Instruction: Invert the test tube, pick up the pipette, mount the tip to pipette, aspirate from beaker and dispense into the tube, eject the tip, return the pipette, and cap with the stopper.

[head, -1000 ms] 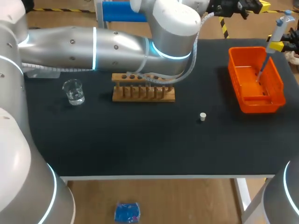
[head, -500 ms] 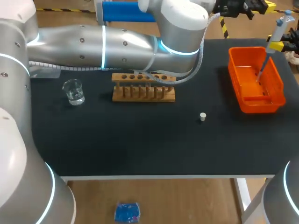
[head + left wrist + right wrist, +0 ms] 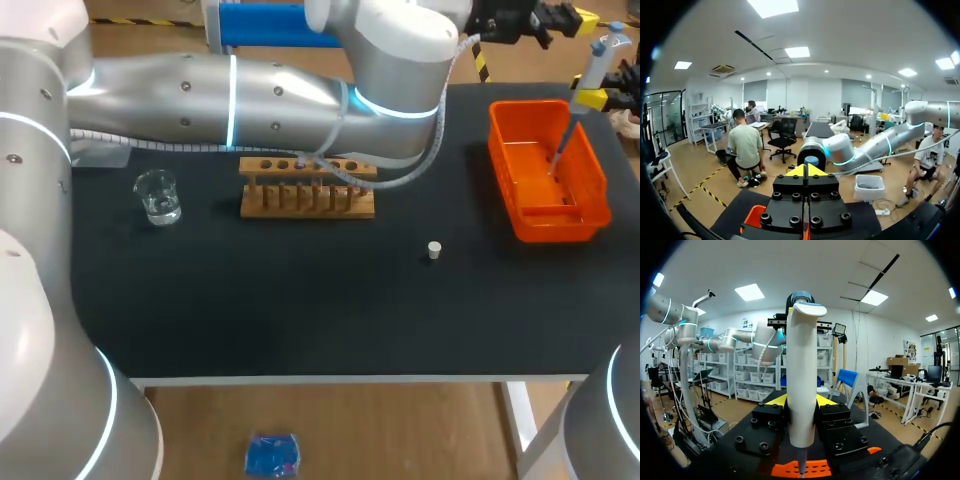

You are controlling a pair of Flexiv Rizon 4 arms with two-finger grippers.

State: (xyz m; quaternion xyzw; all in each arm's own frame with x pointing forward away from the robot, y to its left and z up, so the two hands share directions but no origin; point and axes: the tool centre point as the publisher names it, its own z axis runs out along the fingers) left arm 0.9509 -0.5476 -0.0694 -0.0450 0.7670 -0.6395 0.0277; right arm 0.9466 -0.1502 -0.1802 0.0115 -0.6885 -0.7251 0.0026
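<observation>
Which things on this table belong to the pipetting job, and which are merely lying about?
Job: clear glass beaker; wooden test tube rack; small white stopper; white plastic pipette in right pincer.
Not named in it: orange plastic tray; black table.

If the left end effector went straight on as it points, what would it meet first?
Probably the blue top of the right arm's pipette, seen just beyond the tips of the left end effector; the gap is unclear.

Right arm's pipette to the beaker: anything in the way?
Yes. The wooden rack stands between the pipette and the beaker, and the left arm stretches across above the rack's far edge. A straight low sweep would likely meet both.
</observation>
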